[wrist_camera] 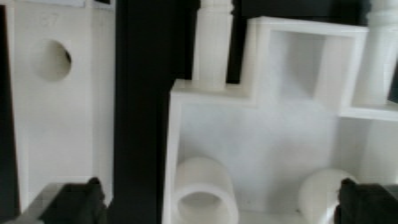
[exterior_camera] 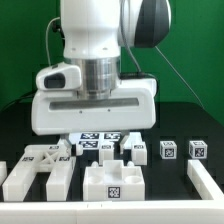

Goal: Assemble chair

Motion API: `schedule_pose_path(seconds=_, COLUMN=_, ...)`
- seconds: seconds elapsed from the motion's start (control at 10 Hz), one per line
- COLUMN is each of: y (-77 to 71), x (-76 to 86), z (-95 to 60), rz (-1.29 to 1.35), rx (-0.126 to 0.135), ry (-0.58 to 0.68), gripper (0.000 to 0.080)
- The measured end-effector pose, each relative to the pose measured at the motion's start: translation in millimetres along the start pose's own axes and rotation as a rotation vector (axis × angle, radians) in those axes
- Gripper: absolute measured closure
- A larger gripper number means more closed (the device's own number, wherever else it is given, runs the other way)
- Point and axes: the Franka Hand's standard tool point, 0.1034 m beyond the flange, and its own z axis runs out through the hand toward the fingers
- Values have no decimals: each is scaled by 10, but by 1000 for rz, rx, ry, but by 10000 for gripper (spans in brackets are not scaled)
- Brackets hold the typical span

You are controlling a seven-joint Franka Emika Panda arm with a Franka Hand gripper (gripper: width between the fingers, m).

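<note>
Gripper point(wrist_camera: 228, 205) is low over the chair parts point(exterior_camera: 95, 143) mid-table, jaws spread wide. White block point(wrist_camera: 267, 140) lies straight below, between the fingers point(wrist_camera: 71, 205). Its long axis seems to run across their closing line. Straight descent looks next.

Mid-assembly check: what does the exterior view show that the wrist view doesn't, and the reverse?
Exterior only: the arm, the marker board, two small tagged cubes at the exterior view's right. Wrist only: a round hole in a white slab, a slim post, dark fingertips of the gripper spread wide apart. Both: loose white chair parts on the black table.
</note>
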Motion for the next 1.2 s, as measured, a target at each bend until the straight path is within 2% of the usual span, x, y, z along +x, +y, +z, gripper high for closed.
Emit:
schedule_pose_path(seconds=0.4, y=-43, x=58, z=243, rz=14, rx=9, ry=-4, gripper=150)
schedule_pose_path(seconds=0.6, y=-69, x=74, z=333, rz=8, rx=5, ry=11, gripper=150)
schedule_pose_path(seconds=0.7, y=-67, x=75, z=331, rz=7, rx=5, ry=11, gripper=272)
schedule_pose_path(seconds=0.8, y=-68, x=74, z=332, rz=7, rx=5, ry=10, gripper=272)
schedule_pose_path(seconds=1.0, y=-68, x=73, z=333, rz=7, rx=5, ry=10, gripper=547)
schedule_pose_path(seconds=1.1, y=-68, x=73, z=333, rz=7, rx=5, ry=10, gripper=547)
schedule_pose_path(seconds=1.2, y=-68, x=73, z=333, rz=6, rx=5, ry=10, gripper=720)
